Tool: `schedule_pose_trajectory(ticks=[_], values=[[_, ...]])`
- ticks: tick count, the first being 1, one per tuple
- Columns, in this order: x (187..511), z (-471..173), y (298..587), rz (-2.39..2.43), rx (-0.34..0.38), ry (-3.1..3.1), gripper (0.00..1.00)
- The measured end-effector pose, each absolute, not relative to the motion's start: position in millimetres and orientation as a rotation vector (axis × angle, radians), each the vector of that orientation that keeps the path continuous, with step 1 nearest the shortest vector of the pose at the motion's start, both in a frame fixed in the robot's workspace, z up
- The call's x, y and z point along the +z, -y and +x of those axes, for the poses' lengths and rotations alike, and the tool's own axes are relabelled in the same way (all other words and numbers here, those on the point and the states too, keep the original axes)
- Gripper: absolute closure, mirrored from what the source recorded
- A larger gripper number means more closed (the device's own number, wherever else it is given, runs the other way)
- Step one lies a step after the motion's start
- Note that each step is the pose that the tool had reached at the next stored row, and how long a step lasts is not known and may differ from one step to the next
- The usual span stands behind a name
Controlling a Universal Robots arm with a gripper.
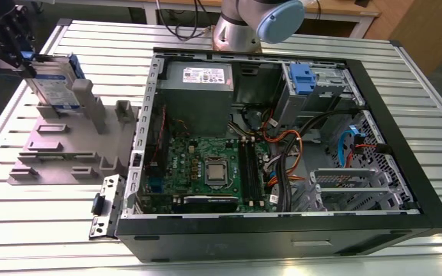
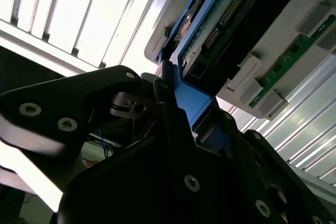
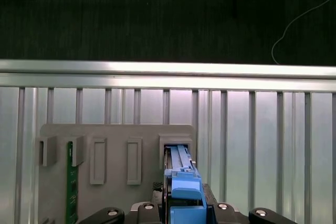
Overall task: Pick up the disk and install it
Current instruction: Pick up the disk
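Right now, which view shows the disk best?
The exterior view: the disk stands upright in the grey rack, label face visible. The first wrist view shows its blue carrier edge-on; the second wrist view, its circuit-board side.

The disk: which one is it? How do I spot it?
Find the open computer case, then the grey holder beside it on the exterior view's left. The disk stands upright at the holder's far end: a silver slab framed in blue, unlike the plain grey posts nearby.
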State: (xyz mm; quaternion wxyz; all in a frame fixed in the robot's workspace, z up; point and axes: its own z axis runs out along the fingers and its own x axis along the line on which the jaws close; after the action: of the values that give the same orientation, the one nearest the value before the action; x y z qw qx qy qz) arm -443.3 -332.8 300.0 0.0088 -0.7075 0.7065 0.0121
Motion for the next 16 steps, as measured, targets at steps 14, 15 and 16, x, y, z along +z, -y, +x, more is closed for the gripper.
schedule_pose_trajectory(ticks=[14, 15, 16], values=[[307.6, -443.3, 332.8, -2.21, 0.038, -2.207, 0.64], [307.7, -443.3, 332.8, -2.21, 0.038, -2.207, 0.64], [307.8, -443.3, 332.8, -2.21, 0.038, -2.207, 0.64]])
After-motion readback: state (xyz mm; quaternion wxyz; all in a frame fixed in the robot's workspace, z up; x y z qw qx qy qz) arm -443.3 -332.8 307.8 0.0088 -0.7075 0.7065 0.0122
